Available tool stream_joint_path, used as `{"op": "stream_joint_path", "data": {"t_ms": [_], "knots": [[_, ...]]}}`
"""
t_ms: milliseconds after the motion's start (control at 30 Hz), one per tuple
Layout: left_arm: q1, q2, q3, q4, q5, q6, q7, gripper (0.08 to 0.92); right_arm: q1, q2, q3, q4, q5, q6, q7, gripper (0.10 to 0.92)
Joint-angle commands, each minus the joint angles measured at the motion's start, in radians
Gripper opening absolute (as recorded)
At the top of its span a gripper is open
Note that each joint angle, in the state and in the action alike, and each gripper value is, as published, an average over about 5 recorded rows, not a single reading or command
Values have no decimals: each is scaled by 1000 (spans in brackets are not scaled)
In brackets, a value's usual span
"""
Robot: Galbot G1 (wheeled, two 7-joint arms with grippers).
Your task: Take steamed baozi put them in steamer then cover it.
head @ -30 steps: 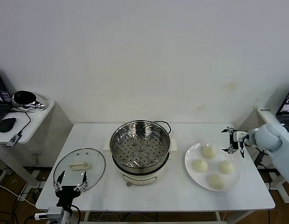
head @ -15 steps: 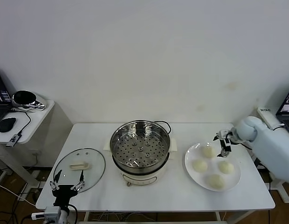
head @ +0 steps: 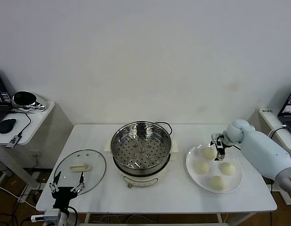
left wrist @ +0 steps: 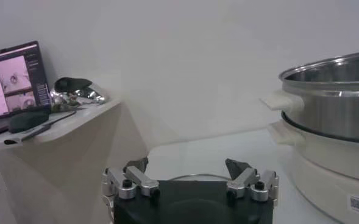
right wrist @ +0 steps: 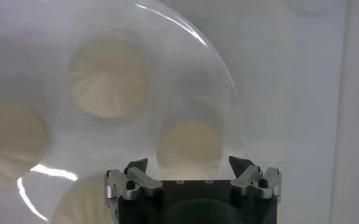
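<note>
Right pincer (head: 219,147): we see it over the far edge of the plate, directly above the farthest bun; in the right wrist view (right wrist: 190,167) its fingers stand apart with nothing between them.
Left pincer (head: 66,181): we find it parked well above the near left corner of the table, just in front of the lid; its fingers are spread wide and hold nothing, as the left wrist view (left wrist: 190,172) confirms.
Buns: we count four on the plate, the farthest (head: 209,153) under the right pincer, two in the middle row (head: 201,166) and (head: 227,168), and the nearest (head: 217,182) toward the front rim.
Plate (head: 191,155): white and round, we place it on the table to the right of the steamer, near it but apart.
Steamer (head: 141,151): we see it at the centre of the table, uncovered, its perforated tray bare, a black cord behind it.
Lid (head: 80,171): clear glass with a cream handle, we see it lying flat on the table left of the steamer.
Table (head: 159,195): white, it carries all of the above.
Side shelf (head: 27,120): we note it to the left, with a mouse and a shiny object on it.
</note>
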Motion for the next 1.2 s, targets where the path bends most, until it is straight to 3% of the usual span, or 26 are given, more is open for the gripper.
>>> {"op": "stream_joint_path", "data": {"t_ms": [33,300,567,767,1067,1200], "knots": [[-1,-1,1,1,4,-2,0,823,5,28,2,-39,-18,5,6,814],[1,-3,2,1,7,-9,0,823,5,37,7,-42,-22,10,18,738],[1,-3,3,-1,8,-9,1,823,7,42,5,-37,-29,12,17,575],[4,-1,3,-2,7,-9,2,823,34,-14,-42,42,22,1,-10,562],[7,6,7,-10,3,-6,5,823,222,-213,-228,352,267,-52,-54,576],[5,13,9,-12,-3,-5,6,823,379,-258,-326,416,364,-31,-55,579]]}}
